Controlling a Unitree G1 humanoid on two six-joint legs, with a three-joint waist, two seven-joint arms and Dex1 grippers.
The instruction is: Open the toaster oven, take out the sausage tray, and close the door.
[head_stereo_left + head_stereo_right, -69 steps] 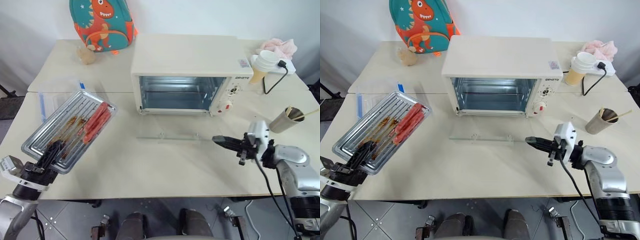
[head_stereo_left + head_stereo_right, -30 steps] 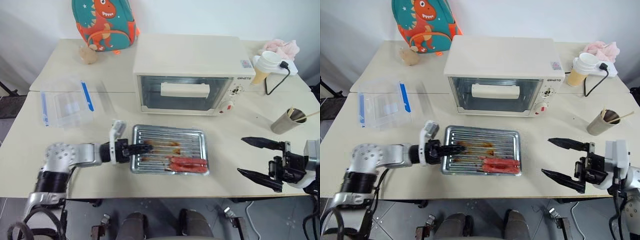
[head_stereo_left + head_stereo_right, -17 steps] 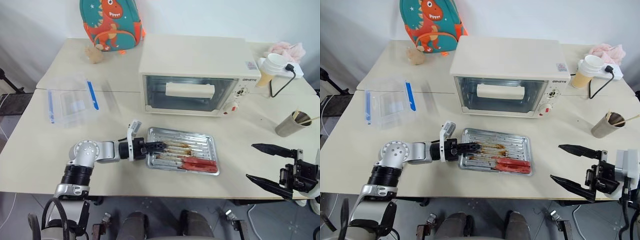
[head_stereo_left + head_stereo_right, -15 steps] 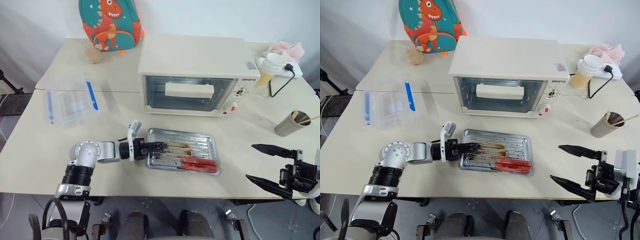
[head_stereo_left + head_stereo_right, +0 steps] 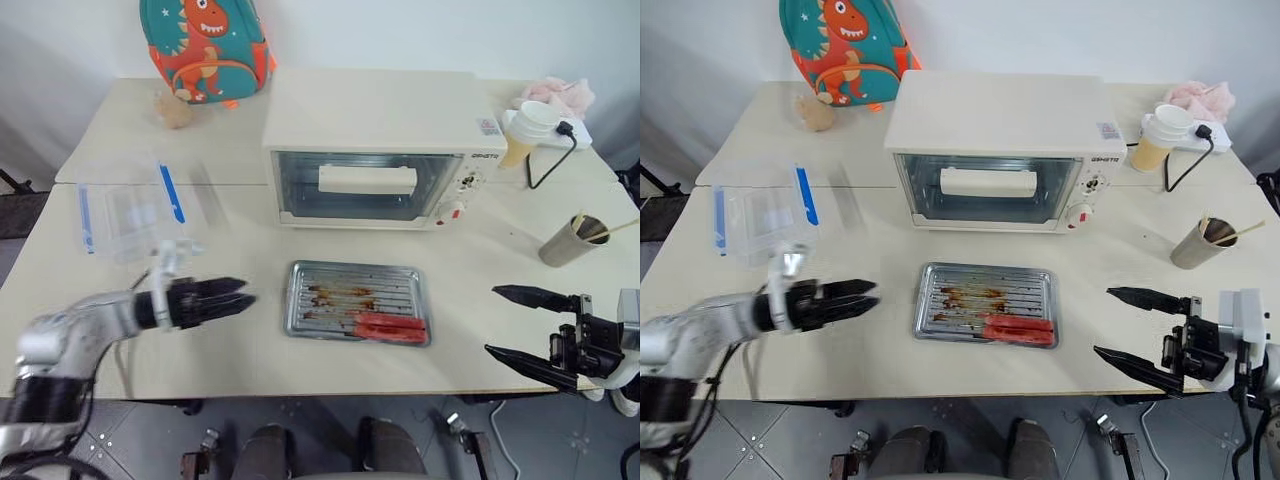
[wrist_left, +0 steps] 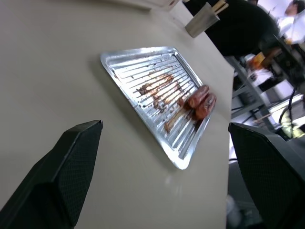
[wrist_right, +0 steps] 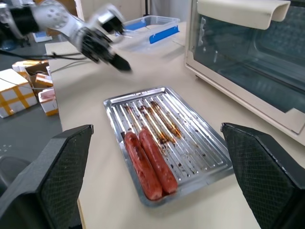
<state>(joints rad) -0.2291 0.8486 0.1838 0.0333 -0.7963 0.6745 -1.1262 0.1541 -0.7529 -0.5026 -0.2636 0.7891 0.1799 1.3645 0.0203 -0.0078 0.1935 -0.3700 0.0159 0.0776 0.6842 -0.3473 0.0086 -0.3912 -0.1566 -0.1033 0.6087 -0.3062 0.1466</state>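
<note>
Bare table point(image 5: 255, 345) separates left tool point(image 5: 236, 293) from sausage tray point(image 5: 357, 314).

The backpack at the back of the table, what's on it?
The backpack is teal with an orange dinosaur, clearest in the left eye view.

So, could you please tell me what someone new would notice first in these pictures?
Probably the sausage tray lying on the table in front of the toaster oven, whose door is shut, with two red sausages along its near edge. The left gripper and right gripper hang open on either side, touching nothing.
</note>
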